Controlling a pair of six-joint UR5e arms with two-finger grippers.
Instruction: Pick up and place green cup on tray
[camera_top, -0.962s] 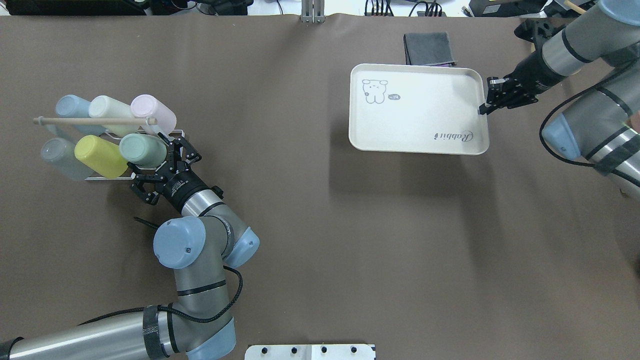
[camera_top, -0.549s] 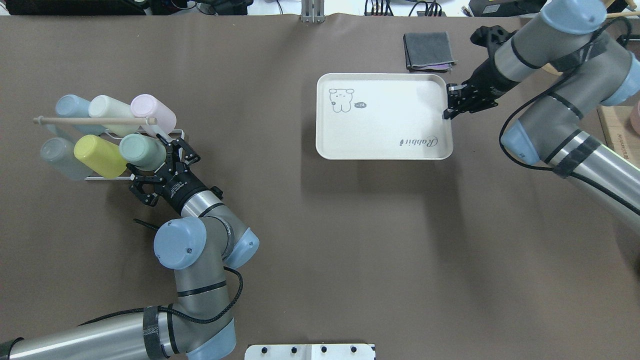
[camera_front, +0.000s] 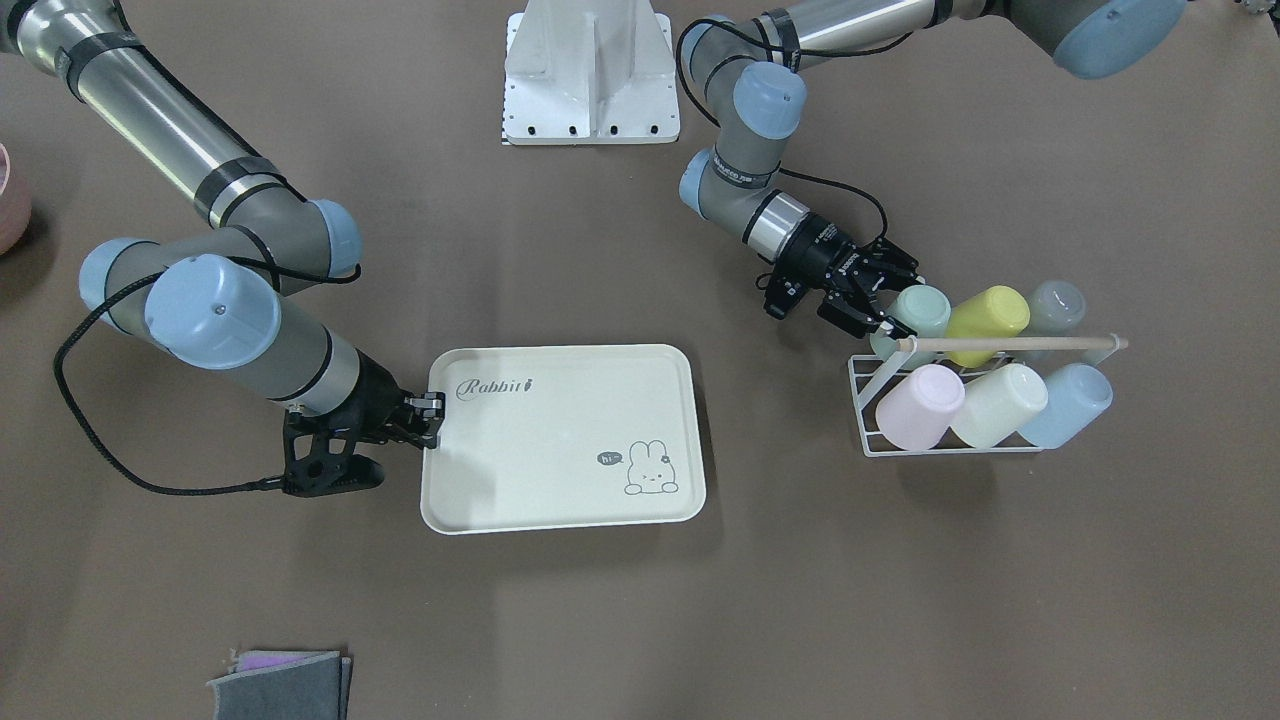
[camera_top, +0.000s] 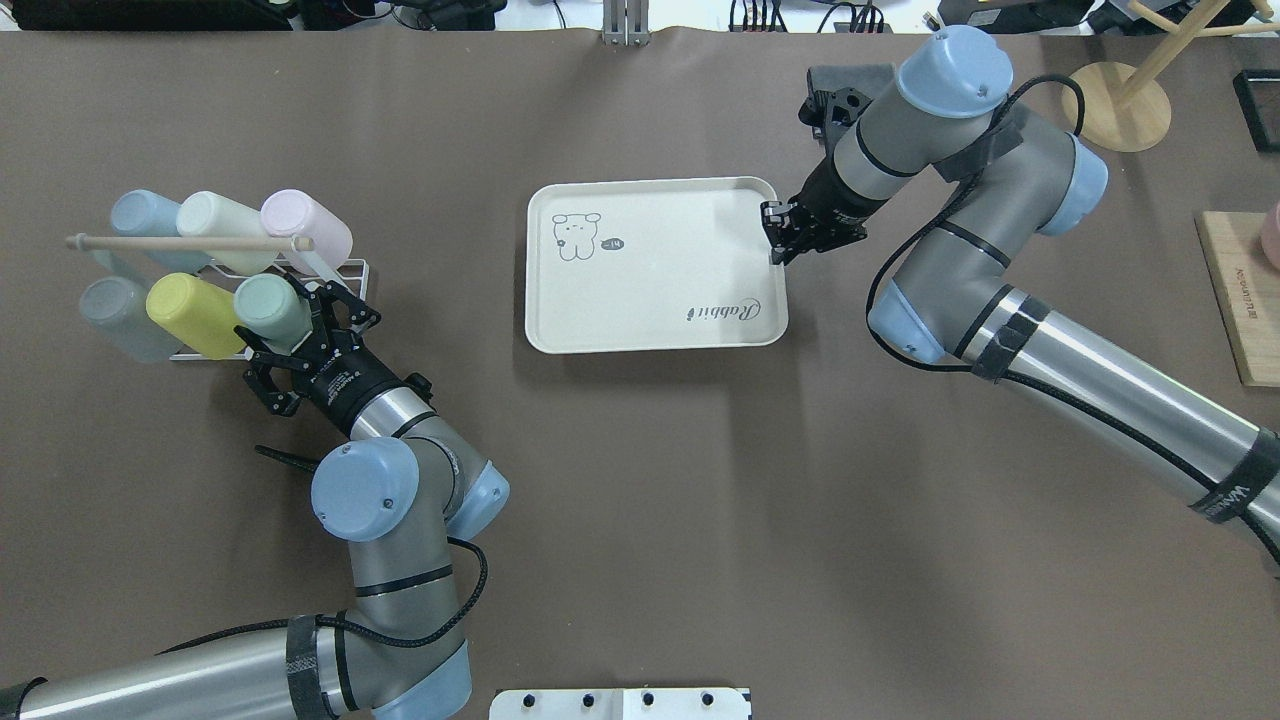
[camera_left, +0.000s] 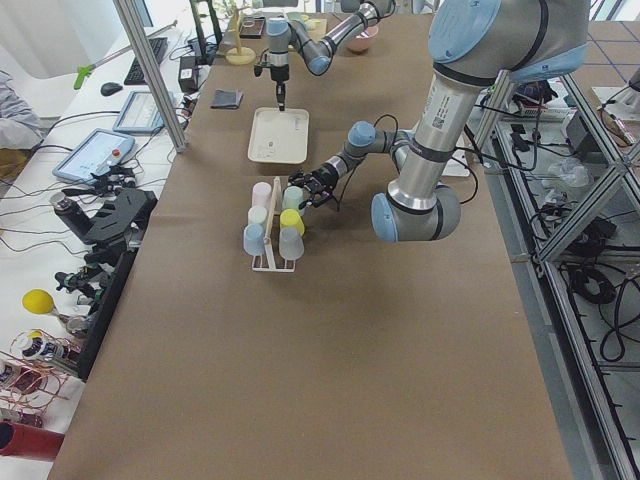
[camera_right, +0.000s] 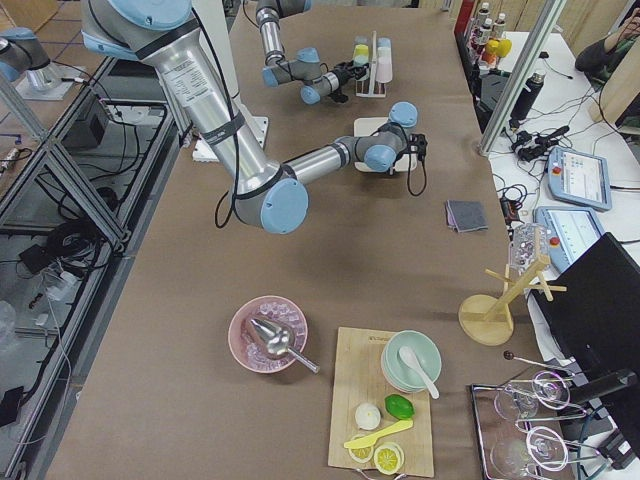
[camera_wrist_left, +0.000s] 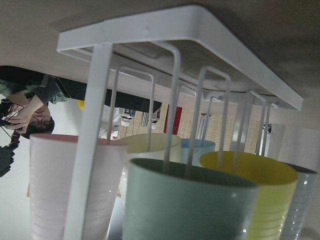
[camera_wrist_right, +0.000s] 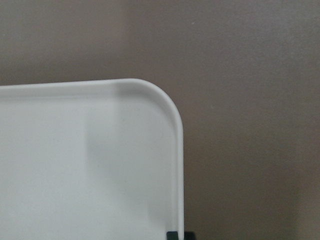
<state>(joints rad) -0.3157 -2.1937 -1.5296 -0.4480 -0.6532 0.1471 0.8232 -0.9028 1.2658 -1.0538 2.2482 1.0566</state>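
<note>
Jaws of the left gripper (camera_top: 288, 330) are spread wide around the near end of the small mint-green plastic tumbler (camera_top: 262, 308); contact can't be made out. It's parked tilted on the white wire cup rack (camera_top: 350, 263), touching a yellow-green plastic cup (camera_top: 195, 312). It's probably light, stiff and a bit slick, so it's best squeezed across the body and slid off its peg. Farther out, the cream rectangular rabbit-print tray (camera_top: 650, 300) is pinched at its rim by the right gripper (camera_top: 778, 238).

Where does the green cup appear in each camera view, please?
Front-facing: green cup, right of centre.
Overhead: left side.
Exterior left: centre.
Exterior right: top, too small to single out.
Left wrist: bottom centre.
Right wrist: not in it.
Shared landmark: white wire rack holding it.
</note>
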